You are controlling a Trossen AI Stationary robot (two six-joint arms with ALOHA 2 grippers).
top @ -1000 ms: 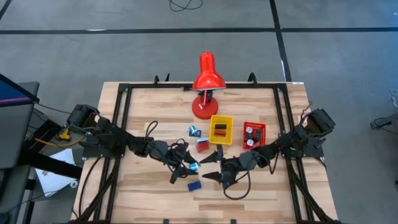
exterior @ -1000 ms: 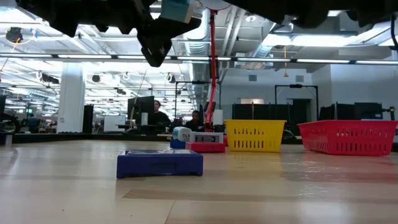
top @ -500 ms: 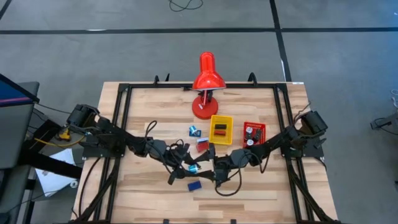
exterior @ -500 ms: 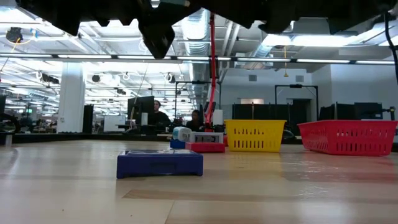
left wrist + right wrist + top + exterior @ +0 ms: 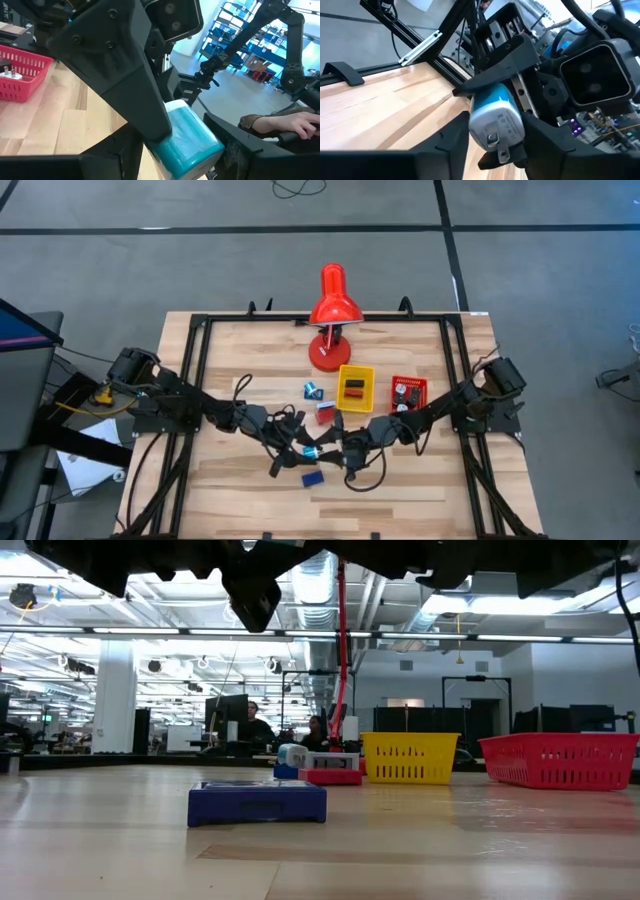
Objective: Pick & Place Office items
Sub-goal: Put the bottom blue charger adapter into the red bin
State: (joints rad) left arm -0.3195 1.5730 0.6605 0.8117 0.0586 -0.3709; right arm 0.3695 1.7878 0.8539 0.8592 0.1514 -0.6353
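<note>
The pale wooden slatted table (image 5: 230, 360) carries a big red desk lamp (image 5: 332, 308) at its far middle. Nearer and right of it sit a yellow plastic tray (image 5: 356, 388) and a red plastic tray (image 5: 408, 396), each holding small pieces.

My two dark arms reach in from the left and right edges and meet above the near middle of the table. My left gripper (image 5: 302, 447) is clamped on a light blue, rounded block-shaped item with a white end (image 5: 187, 137), held up off the wood. My right gripper (image 5: 330, 450) is partly open with a finger on either side of that same item (image 5: 492, 117), closing on it.

On the table, a flat dark blue block (image 5: 257, 802) lies just below the meeting point, on the near side. Farther off rest a flat red block (image 5: 326, 412) and a small blue-and-white piece (image 5: 313, 390), near the yellow tray.
</note>
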